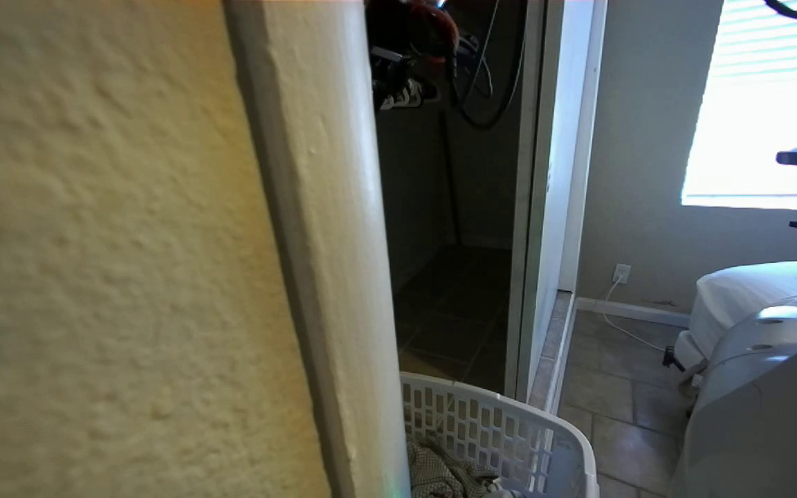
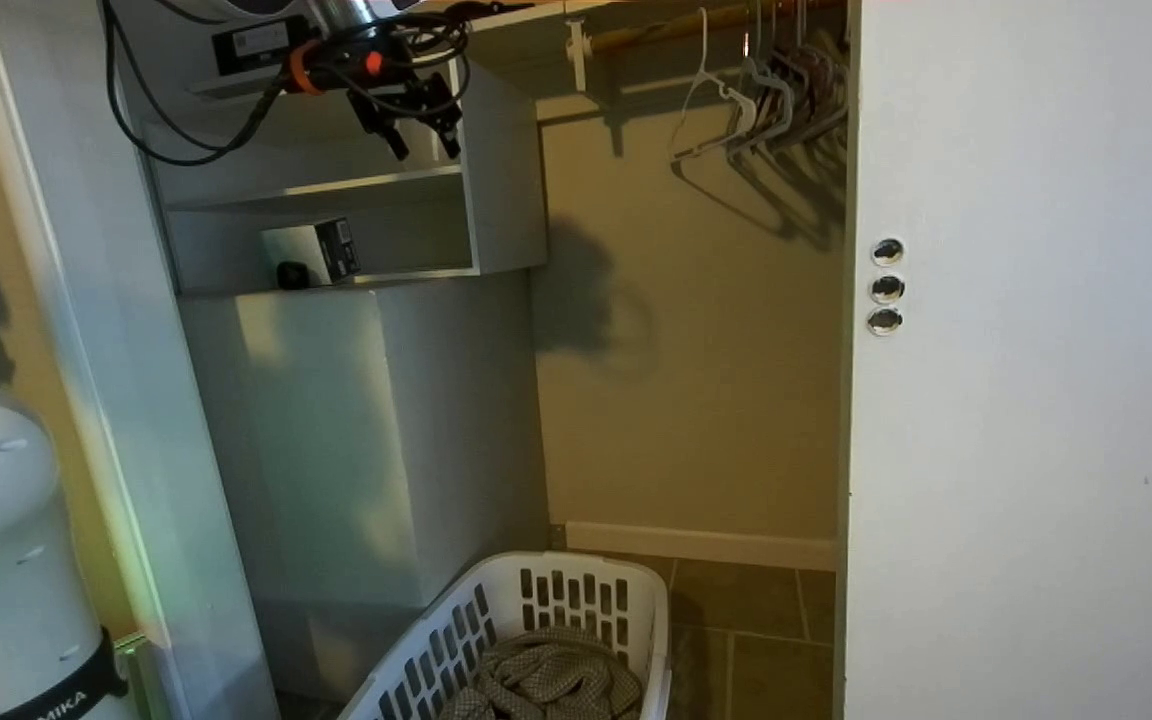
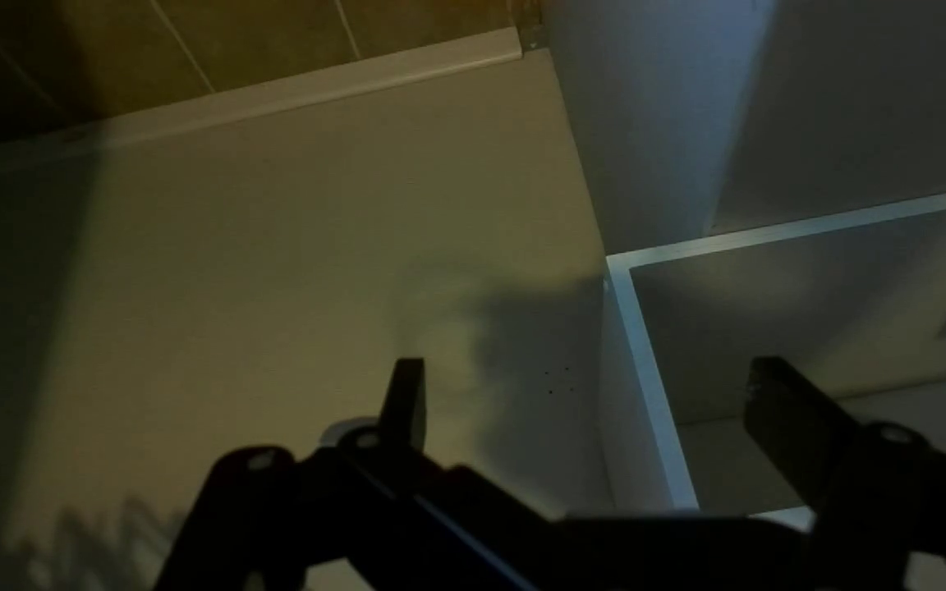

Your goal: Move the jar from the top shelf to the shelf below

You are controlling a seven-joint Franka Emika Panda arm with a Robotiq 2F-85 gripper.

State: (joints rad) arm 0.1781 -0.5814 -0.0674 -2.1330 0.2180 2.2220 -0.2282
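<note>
In an exterior view the gripper [image 2: 427, 152] hung tips-down nr the R front corner of the upr shelf [image 2: 366, 185], tips just above its front edge as seen; couldn't tell if they were short of that edge or past it. Wrist view: the 2 fingers [image 3: 406, 402] stood wide apart w/ a clear gap btwn, & the front edge of the unit's side panel [image 3: 649, 369] showed in that gap.

Jar: couldn't ID it for sure, so couldn't tell its spot. On the lwr shelf [image 2: 426, 273], nr the front edge & well L of the R front corner, sat 1 box [image 2: 308, 250], pale w/ a dark printed end. A small dark item [image 2: 293, 275] sat by the box's lower front edge; too dim to name, & couldn't tell if they touched.

Below the unit's R bottom corner a white basket [image 2: 576, 562] held rumpled cloth [image 2: 551, 670]. Beyond the unit's R edge, hangers [image 2: 744, 112] hung from a rod [image 2: 676, 30]. Black cables [image 2: 254, 120] looped past its L edge. In an exterior view a thick post [image 1: 336, 242] blocked the shelves; basket showed in both exterior views.
</note>
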